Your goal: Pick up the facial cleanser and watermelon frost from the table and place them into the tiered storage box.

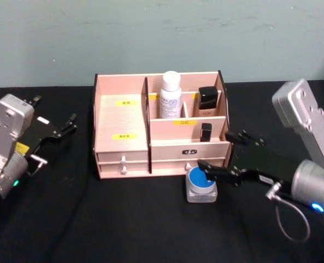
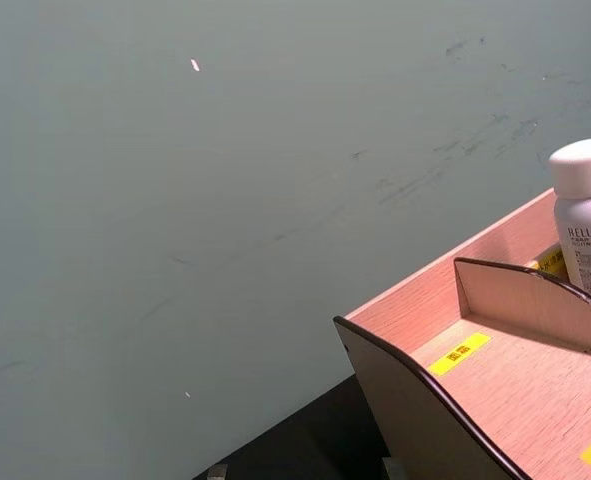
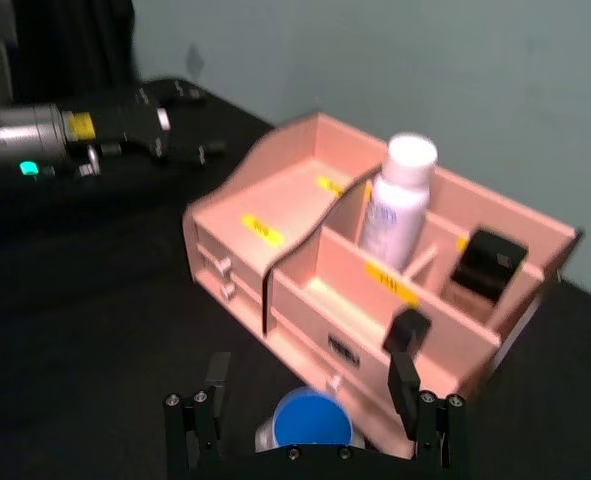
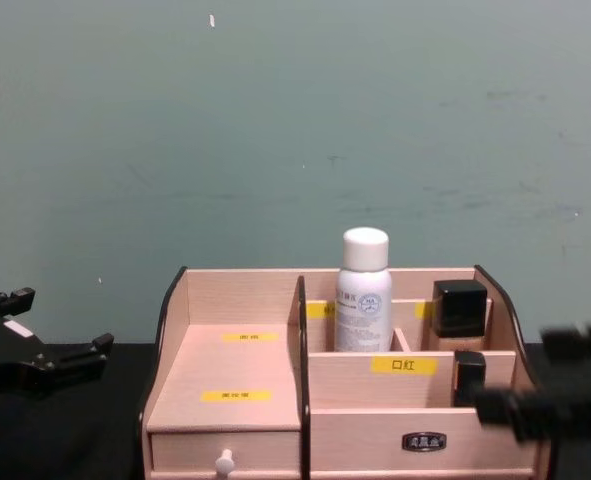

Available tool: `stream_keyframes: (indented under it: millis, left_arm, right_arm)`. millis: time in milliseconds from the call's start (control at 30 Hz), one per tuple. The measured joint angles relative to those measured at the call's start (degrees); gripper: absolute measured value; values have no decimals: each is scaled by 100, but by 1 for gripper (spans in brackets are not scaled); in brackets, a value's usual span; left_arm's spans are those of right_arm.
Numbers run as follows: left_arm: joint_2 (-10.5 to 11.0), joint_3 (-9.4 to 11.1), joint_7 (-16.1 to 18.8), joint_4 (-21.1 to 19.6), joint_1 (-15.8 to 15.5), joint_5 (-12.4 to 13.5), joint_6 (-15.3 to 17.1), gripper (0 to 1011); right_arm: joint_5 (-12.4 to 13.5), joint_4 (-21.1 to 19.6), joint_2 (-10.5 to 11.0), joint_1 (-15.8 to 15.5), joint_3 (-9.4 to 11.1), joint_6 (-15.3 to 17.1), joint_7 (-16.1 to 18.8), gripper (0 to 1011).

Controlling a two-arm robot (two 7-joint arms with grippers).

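Right gripper (image 3: 313,350), fingers spread, stood at the watermelon frost jar (image 3: 310,420) toward the table's (image 1: 123,219) front edge. Judged light, rigid, slick: grip its sides. Left gripper (image 1: 71,124) parked, fingers apart, near the left edge.

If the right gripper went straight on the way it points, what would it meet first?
Probably the blue-lidded jar, sitting low between the open jaws of the right gripper. Just beyond it is the lower front of the tiered storage box. Depth is unclear.

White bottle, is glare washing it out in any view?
Head view: white bottle bright, label print visible. Left wrist view: cap brightest, lettering legible. Chest view: evenly lit, no hot spot.
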Motion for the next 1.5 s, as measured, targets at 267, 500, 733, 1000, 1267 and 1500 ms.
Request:
stream_keyframes:
  millis: [267, 500, 733, 1000, 1267, 1500]
  left_arm:
    - [0, 0, 0, 0, 0, 0, 0, 1001]
    - [0, 0, 0, 0, 0, 0, 0, 1001]
    - [0, 0, 0, 0, 0, 0, 0, 1001]
    - [0, 0, 0, 0, 1, 0, 0, 1001]
    - [0, 0, 0, 0, 0, 0, 0, 1001]
    - [0, 0, 0, 0, 0, 0, 0, 1001]
  right_arm:
    - [-79, -94, 42, -545, 102, 194, -158, 1003]
    - [-195, 91, -94, -622, 40, 319, -190, 1003]
    - [-334, 290, -256, -498, -45, 360, -159, 1002]
    - [-491, 520, -440, -309, -139, 361, -55, 1002]
    - [-668, 772, -621, -119, -251, 355, 59, 1002]
    - [-785, 963, -759, 18, -326, 356, 135, 1002]
